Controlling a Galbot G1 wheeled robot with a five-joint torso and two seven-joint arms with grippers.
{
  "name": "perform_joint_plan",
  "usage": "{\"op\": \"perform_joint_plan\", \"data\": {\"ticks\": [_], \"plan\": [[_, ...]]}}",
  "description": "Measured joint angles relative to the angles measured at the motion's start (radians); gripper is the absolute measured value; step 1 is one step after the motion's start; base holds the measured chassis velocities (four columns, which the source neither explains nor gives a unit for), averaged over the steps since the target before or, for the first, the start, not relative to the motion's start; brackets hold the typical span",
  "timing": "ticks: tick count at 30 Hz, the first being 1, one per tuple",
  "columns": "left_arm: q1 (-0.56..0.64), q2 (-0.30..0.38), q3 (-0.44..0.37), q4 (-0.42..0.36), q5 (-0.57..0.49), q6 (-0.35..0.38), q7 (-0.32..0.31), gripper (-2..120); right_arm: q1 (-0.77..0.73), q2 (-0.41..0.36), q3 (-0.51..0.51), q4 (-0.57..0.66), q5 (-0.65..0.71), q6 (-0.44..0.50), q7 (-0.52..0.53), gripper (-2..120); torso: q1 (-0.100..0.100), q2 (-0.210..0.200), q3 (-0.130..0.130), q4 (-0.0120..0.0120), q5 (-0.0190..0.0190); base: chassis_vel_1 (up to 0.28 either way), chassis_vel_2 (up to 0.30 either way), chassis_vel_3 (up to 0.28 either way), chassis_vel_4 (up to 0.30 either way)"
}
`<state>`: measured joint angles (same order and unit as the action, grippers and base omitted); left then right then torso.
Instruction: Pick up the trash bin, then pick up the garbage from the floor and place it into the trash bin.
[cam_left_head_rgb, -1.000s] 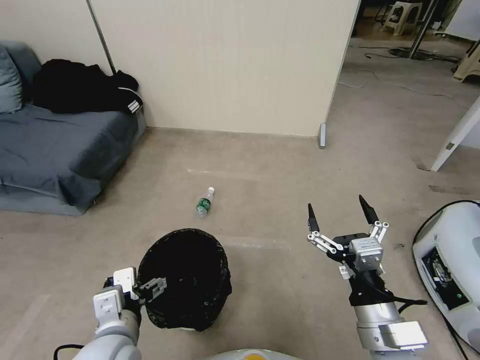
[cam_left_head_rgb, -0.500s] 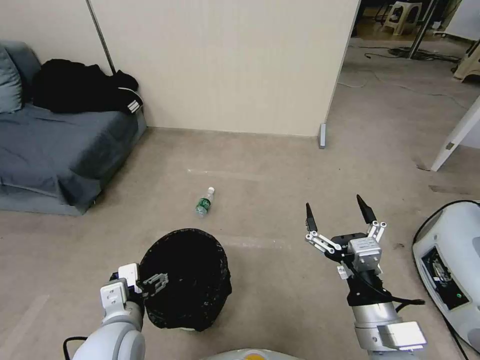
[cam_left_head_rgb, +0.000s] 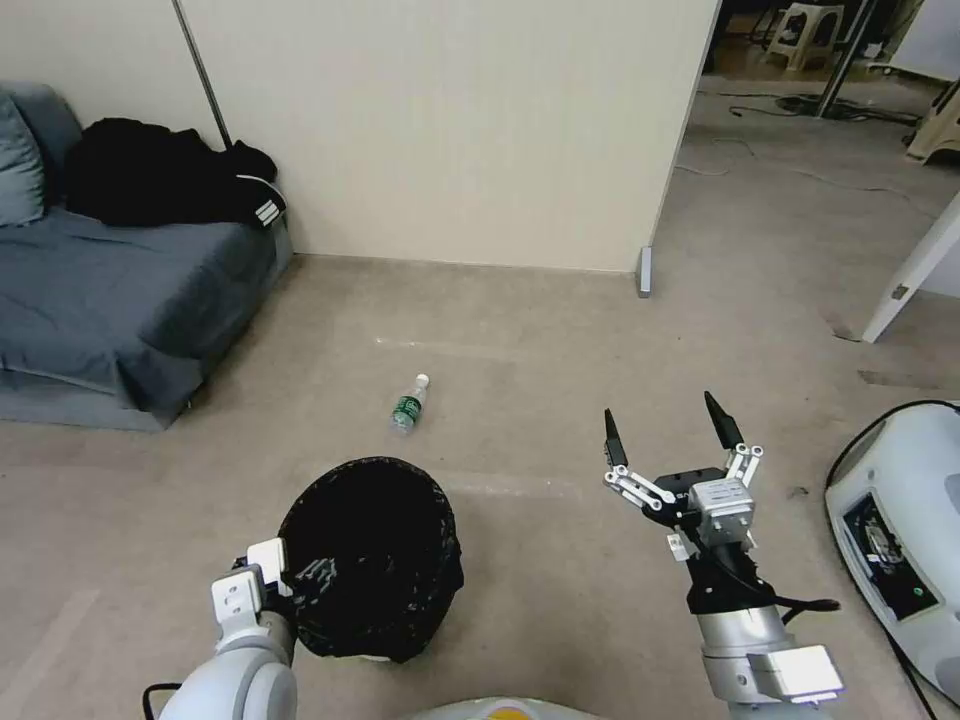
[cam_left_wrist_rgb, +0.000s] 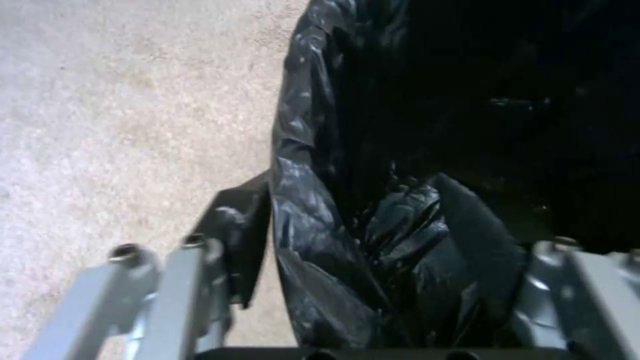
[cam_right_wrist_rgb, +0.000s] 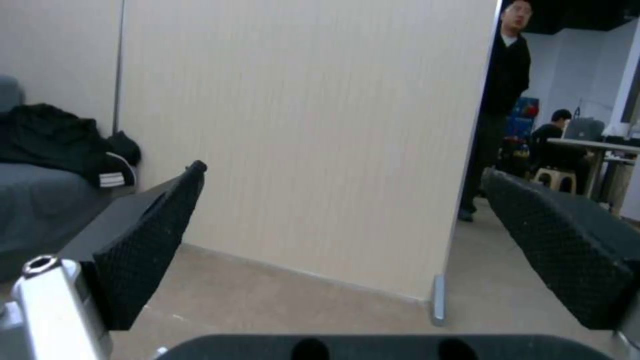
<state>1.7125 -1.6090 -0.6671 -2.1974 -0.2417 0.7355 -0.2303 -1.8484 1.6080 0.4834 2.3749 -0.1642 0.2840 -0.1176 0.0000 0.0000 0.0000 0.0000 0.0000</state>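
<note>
While the left gripper (cam_left_head_rgb: 300, 578) straddles the left rim of the trash bin (cam_left_head_rgb: 372, 555), the right gripper (cam_left_head_rgb: 665, 440) waits spread wide over bare floor.

As the left wrist view shows, the left gripper's fingers (cam_left_wrist_rgb: 227, 245) sit one outside the black liner and one inside, parted with the bagged rim between them, not yet pinched. The bin stands on the floor just in front of the robot; a small bottle (cam_left_head_rgb: 409, 404), the garbage, lies a little beyond it. To do this step well, I judge the gripper should push deeper so it catches the hard rim and not only loose, slippery bag, then close firmly and lift straight up, keeping the bin level.
</note>
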Motion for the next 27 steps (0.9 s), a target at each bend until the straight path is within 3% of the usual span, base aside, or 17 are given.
{"op": "perform_joint_plan", "data": {"ticks": [13, 27], "plan": [[-0.006, 0.001, -0.001, 0.007, -0.019, -0.001, 0.001, 7, 0.005, 0.0, -0.012, 0.005, 0.003, 0.002, -0.012, 100, 0.0, 0.0, 0.0, 0.0001, 0.0002, 0.0, 0.0, 0.0, 0.0], [-0.009, 0.003, -0.006, -0.008, -0.069, 0.0, -0.01, 3, -0.005, 0.0, -0.01, 0.033, 0.002, -0.009, 0.025, 100, 0.0, 0.0, 0.0, -0.0003, -0.0009, 0.0, 0.0, 0.0, 0.0]]}}
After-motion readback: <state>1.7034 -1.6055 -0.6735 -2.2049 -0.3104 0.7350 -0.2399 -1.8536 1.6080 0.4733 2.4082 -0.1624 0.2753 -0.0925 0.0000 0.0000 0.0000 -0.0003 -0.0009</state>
